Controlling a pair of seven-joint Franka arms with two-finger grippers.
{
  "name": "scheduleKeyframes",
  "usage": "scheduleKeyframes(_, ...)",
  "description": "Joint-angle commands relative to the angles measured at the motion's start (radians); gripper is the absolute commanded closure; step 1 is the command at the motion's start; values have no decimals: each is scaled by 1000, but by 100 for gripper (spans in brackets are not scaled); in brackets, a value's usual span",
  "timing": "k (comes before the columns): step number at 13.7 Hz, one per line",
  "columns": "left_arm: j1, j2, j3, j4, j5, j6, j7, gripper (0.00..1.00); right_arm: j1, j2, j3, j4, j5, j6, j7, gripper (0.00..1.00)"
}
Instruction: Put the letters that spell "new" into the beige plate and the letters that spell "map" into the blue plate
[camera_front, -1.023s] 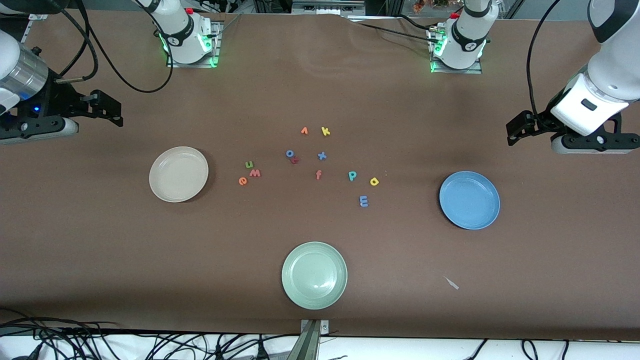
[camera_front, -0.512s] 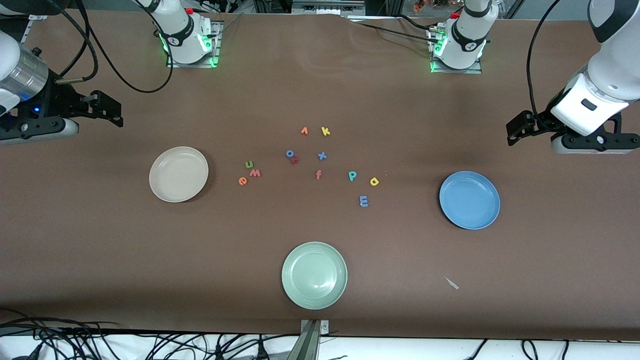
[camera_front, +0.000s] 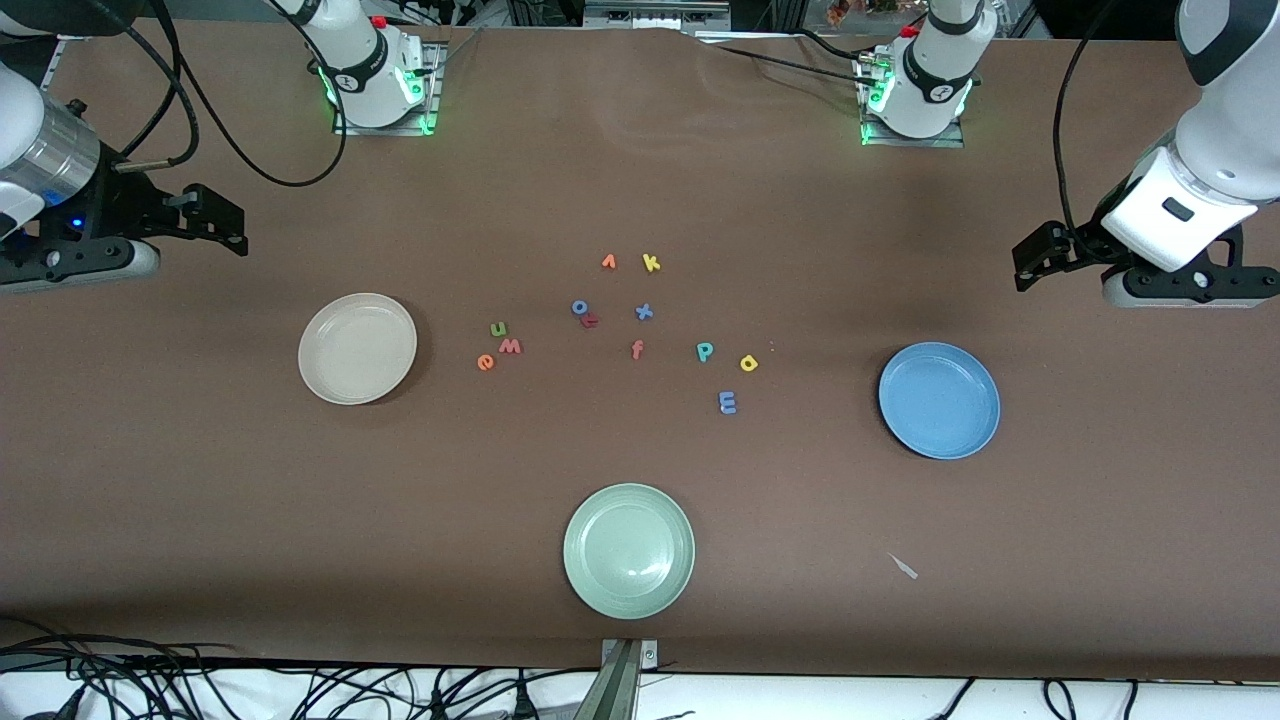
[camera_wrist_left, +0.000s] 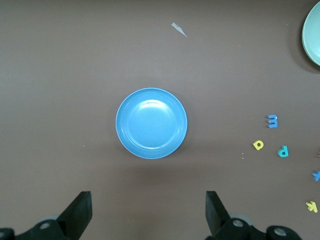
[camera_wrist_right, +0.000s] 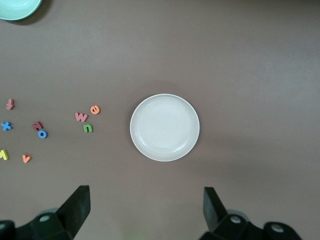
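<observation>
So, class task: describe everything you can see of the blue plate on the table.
The blue plate is round and shallow, medium blue, with a plain raised rim and a faint sheen like smooth plastic. It sits flat and empty on the brown table toward the left arm's end, apart from the foam letters. Nothing touches it; the open left gripper hangs above the table beside it.

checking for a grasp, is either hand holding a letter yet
No. Left hand hangs open above the table near the blue plate; right hand open near the beige plate.
</observation>
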Motion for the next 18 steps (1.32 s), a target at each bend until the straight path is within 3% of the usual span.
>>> scheduleKeyframes(1, -1, 11, 3, 28, -6, -21, 0, 0, -4, 0, 3, 9, -12, -11, -4, 0)
scheduleKeyframes(18, -1, 11, 3, 31, -6, -18, 1, 0, -4, -9, 3, -20, -12, -11, -2, 0)
